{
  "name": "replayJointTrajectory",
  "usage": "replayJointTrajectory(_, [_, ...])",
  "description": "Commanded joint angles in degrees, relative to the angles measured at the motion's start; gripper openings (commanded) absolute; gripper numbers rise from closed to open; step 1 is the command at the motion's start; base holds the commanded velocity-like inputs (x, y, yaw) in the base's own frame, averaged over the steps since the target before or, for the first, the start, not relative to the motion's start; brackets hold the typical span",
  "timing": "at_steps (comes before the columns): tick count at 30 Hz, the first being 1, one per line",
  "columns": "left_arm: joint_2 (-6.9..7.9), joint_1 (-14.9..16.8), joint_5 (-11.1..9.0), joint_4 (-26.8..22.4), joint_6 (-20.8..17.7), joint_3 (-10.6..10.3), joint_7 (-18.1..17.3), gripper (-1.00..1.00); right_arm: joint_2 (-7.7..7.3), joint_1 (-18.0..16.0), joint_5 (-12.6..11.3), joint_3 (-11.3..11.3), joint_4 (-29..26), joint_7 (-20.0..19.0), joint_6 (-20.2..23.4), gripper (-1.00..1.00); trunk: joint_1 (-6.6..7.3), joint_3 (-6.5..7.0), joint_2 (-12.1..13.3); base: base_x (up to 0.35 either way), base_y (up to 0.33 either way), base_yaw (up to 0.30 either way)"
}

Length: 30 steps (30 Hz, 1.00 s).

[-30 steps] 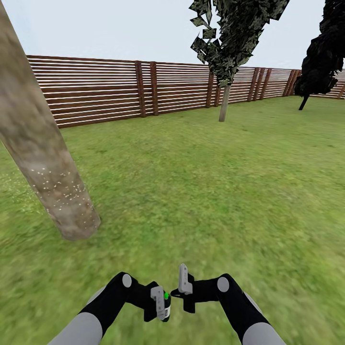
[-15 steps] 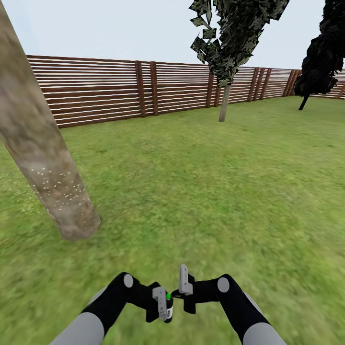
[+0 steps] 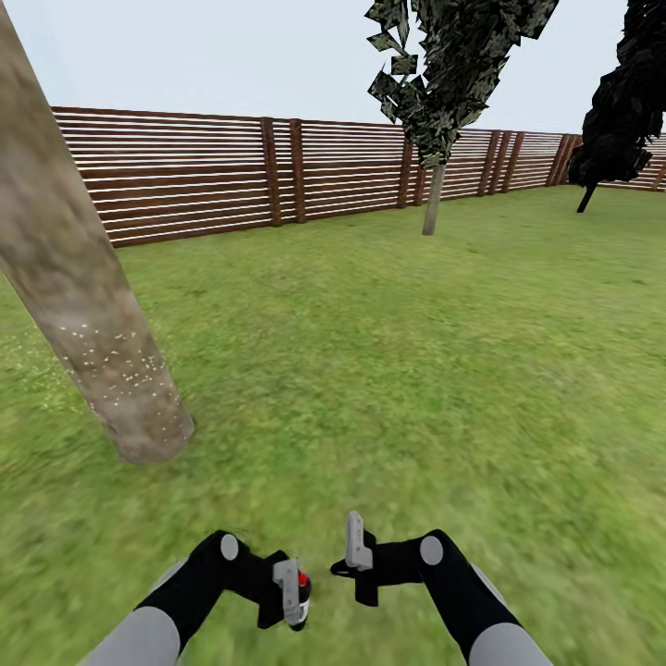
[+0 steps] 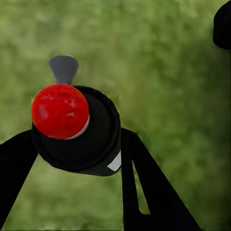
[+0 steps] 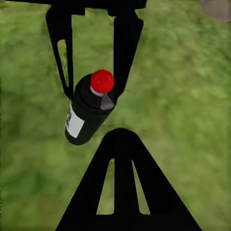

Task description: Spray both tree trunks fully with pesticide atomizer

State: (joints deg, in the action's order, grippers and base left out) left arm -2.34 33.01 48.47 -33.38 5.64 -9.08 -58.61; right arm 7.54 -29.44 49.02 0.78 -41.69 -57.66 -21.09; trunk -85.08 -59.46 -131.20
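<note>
In the head view a thick mottled grey-beige tree trunk [image 3: 83, 305] rises at the left, with whitish pesticide specks [image 3: 109, 363] scattered on its lower part. My left gripper [image 3: 290, 594] hangs low over the grass, shut on the pesticide atomizer [image 3: 302, 585], a black bottle with a red top. The left wrist view shows the atomizer [image 4: 84, 132] held between black fingers [image 4: 144, 187]. In the right wrist view the atomizer [image 5: 85, 115] hangs tilted, just beyond my right gripper [image 5: 120, 134]. That right gripper [image 3: 353, 541] is shut on nothing, right of the left one.
Green lawn [image 3: 398, 351] spreads ahead and to the right. A brown slatted fence [image 3: 203, 176] rings the far side. A thin pale-stemmed tree [image 3: 432, 199] stands before the fence, and a black tree [image 3: 606, 139] at the far right.
My left arm has moved left and slightly down with the atomizer. The atomizer's top has changed from green to red. The right arm has stayed in place.
</note>
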Motion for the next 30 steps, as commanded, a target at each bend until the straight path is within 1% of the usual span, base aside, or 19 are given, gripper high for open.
replayJointTrajectory(1, [2.29, -0.1, -0.3, 0.0, 0.1, 0.0, 0.0, -1.0, -0.11, 0.0, 0.0, 0.0, 0.1, 0.0, 0.0, -1.0, 0.0, 0.0, 0.0, 0.0, 0.0, 0.0])
replayJointTrajectory(4, [7.15, -0.2, -0.4, 0.0, 0.1, 0.1, 0.3, -1.0, -0.21, 0.0, 0.0, -0.1, 1.1, 0.0, 0.0, -1.0, 0.0, 0.0, 0.0, 0.0, 0.0, 0.0])
replayJointTrajectory(5, [8.76, -0.3, -0.4, 0.0, 0.1, 0.2, 0.3, -1.0, -0.29, 0.0, 0.0, -0.1, 1.1, 0.0, 0.0, 1.0, 0.0, 0.0, 0.0, 0.0, 0.0, 0.0])
replayJointTrajectory(8, [11.51, -0.3, -0.6, 0.0, -0.1, 0.7, 1.1, -1.0, -0.33, 0.1, -0.1, -0.5, 1.4, 0.7, -0.1, 1.0, 0.0, 0.0, 0.0, 0.0, 0.0, 0.0])
replayJointTrajectory(9, [11.91, -0.3, -1.0, 0.0, -0.3, 2.2, 5.0, -1.0, -0.66, 0.1, -0.1, -1.3, 2.4, 3.3, -0.1, 1.0, 0.0, 0.0, 0.0, 0.0, 0.0, 0.0])
replayJointTrajectory(11, [11.58, -1.2, -3.2, 3.1, -0.3, 8.4, 17.8, -1.0, -2.95, 0.3, -0.1, -3.1, 8.2, 13.5, -0.2, 1.0, 0.0, 0.0, 0.0, 0.0, 0.0, 0.0])
replayJointTrajectory(12, [11.25, -1.6, -5.7, 6.5, -0.1, 11.9, 24.6, -1.0, -4.37, 0.3, -0.2, -3.4, 13.1, 20.3, -0.3, 1.0, 0.0, 0.0, 0.0, 0.0, 0.0, 0.0])
replayJointTrajectory(13, [11.01, -1.9, -12.2, 11.3, 0.5, 17.8, 34.4, -1.0, -5.66, 0.4, -0.5, -3.7, 21.6, 33.6, -0.4, 1.0, 0.0, 0.0, 0.0, 0.0, 0.0, 0.0])
replayJointTrajectory(14, [10.89, -2.4, -17.4, 13.9, 1.7, 21.1, 40.4, -1.0, -6.08, 0.4, -1.2, -3.8, 27.7, 44.9, -0.5, 1.0, 0.0, 0.0, 0.0, 0.0, 0.0, 0.0])
replayJointTrajectory(15, [10.96, -4.3, -24.0, 16.6, 5.5, 23.7, 47.1, -1.0, -6.12, 0.5, -3.2, -3.8, 34.7, 61.5, -0.9, 1.0, 0.0, 0.0, 0.0, 0.0, 0.0, 0.0])
replayJointTrajectory(16, [11.23, -7.2, -31.0, 18.1, 11.4, 25.0, 53.2, -1.0, -5.84, 1.4, -5.5, -3.8, 38.3, 75.2, -3.1, 1.0, 0.0, 0.0, 0.0, 0.0, 0.0, 0.0])
replayJointTrajectory(17, [11.2, -9.0, -34.9, 18.4, 14.6, 25.3, 56.2, -1.0, -5.75, 2.3, -7.0, -3.8, 39.1, 79.0, -6.1, 1.0, 0.0, 0.0, 0.0, 0.0, 0.0, 0.0])
replayJointTrajectory(18, [11.08, -10.8, -38.6, 18.7, 16.9, 25.4, 59.4, -1.0, -5.81, 3.1, -10.3, -3.9, 39.5, 80.9, -10.4, 1.0, 0.0, 0.0, 0.0, 0.0, 0.0, 0.0])
replayJointTrajectory(19, [11.24, -12.1, -41.5, 19.3, 18.1, 25.5, 62.9, -1.0, -5.88, 3.8, -15.7, -4.1, 39.7, 81.9, -14.0, 1.0, 0.0, 0.0, 0.0, 0.0, 0.0, 0.0])
replayJointTrajectory(20, [11.36, -12.8, -43.4, 20.5, 18.8, 25.6, 65.5, -1.0, -5.88, 4.1, -21.6, -4.2, 39.9, 82.3, -15.9, 1.0, 0.0, 0.0, 0.0, 0.0, 0.0, 0.0])
replayJointTrajectory(21, [11.46, -13.2, -44.4, 22.3, 19.2, 25.6, 66.9, -1.0, -5.87, 4.3, -25.4, -4.1, 39.9, 82.5, -16.9, 1.0, 0.0, 0.0, 0.0, 0.0, 0.0, 0.0])
replayJointTrajectory(22, [11.39, -13.5, -44.8, 23.8, 19.5, 25.5, 67.5, -1.0, -5.87, 4.4, -27.4, -4.1, 40.0, 82.6, -17.3, 1.0, 0.0, 0.0, 0.0, 0.0, 0.0, 0.0])
replayJointTrajectory(26, [11.23, -13.7, -45.4, 26.2, 19.9, 25.3, 68.2, -1.0, -5.92, 4.9, -29.3, -4.1, 40.2, 82.7, -17.8, 1.0, 0.0, 0.0, 0.0, 0.0, 0.0, 0.0])
replayJointTrajectory(30, [11.19, -13.8, -45.5, 26.4, 20.0, 25.3, 68.2, -1.0, -5.82, 8.8, -29.5, -4.1, 40.2, 82.7, -17.8, 1.0, 0.0, 0.0, 0.0, 0.0, 0.0, 0.0])
